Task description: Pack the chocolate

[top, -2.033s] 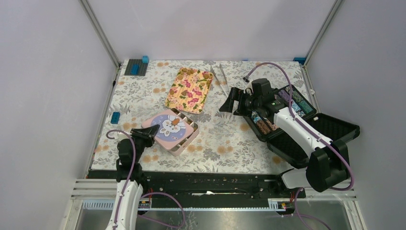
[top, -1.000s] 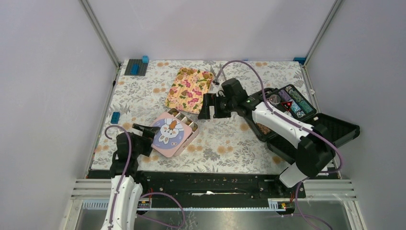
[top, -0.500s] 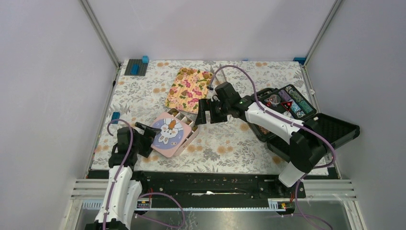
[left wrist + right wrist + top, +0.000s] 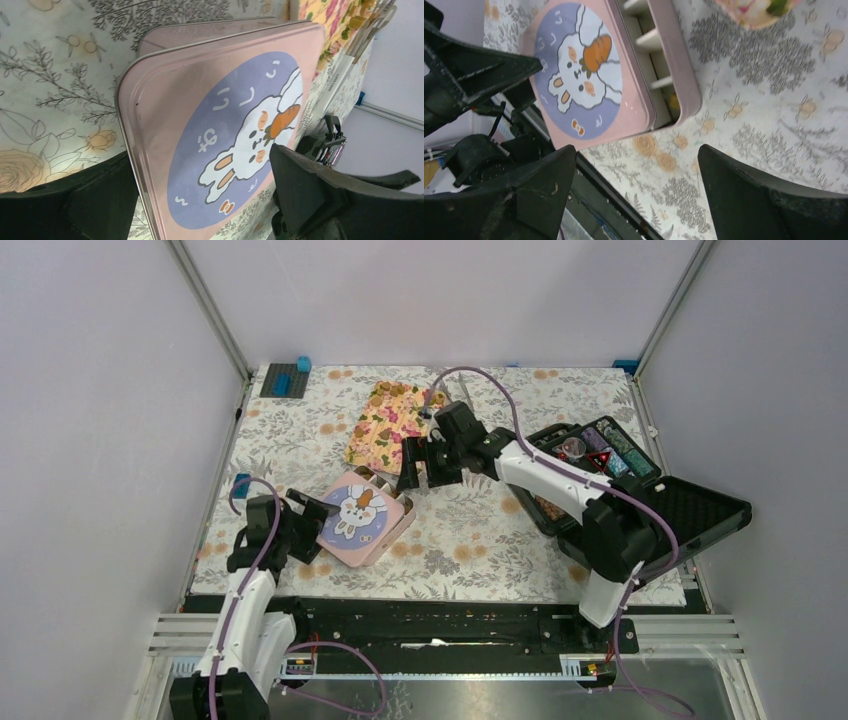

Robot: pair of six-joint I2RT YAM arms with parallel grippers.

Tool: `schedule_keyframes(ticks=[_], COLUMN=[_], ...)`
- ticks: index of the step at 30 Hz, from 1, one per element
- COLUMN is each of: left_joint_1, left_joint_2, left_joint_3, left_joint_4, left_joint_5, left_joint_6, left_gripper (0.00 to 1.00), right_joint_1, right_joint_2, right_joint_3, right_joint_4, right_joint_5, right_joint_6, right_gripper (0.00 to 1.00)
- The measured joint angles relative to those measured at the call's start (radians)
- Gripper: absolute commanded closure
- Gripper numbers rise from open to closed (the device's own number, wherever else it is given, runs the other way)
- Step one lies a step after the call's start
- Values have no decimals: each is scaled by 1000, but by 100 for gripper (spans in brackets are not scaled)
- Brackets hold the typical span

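Though small print on a white strip [image 4: 334, 87] is too tiny to read, the pink lid [image 4: 355, 518] shows only a bunny w/ carrot. L gripper [image 4: 312, 512], lower left, sits open at the lid's corner. R gripper [image 4: 420, 468] hangs mid-frame, fingers wide, above the tin [image 4: 684, 75]. No chocolate lies on the floral tray [image 4: 372, 445], upper centre.
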Motion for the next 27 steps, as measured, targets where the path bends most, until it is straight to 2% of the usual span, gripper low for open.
schedule_keyframes(ticks=[5,14,27], left_joint_1=[0,0,-21], left_joint_2=[31,51,76], left_joint_3=[37,46,57], left_joint_4=[19,26,27], left_joint_5=[8,12,5], left_joint_6=[23,35,29], left_gripper=[1,1,1], right_joint_1=[0,0,0], right_joint_2=[118,311,389], right_joint_3=[144,291,325], right_joint_4=[-24,-55,-74], right_joint_5=[29,48,21], right_joint_6=[-38,-66,-74], right_gripper=[6,22,21])
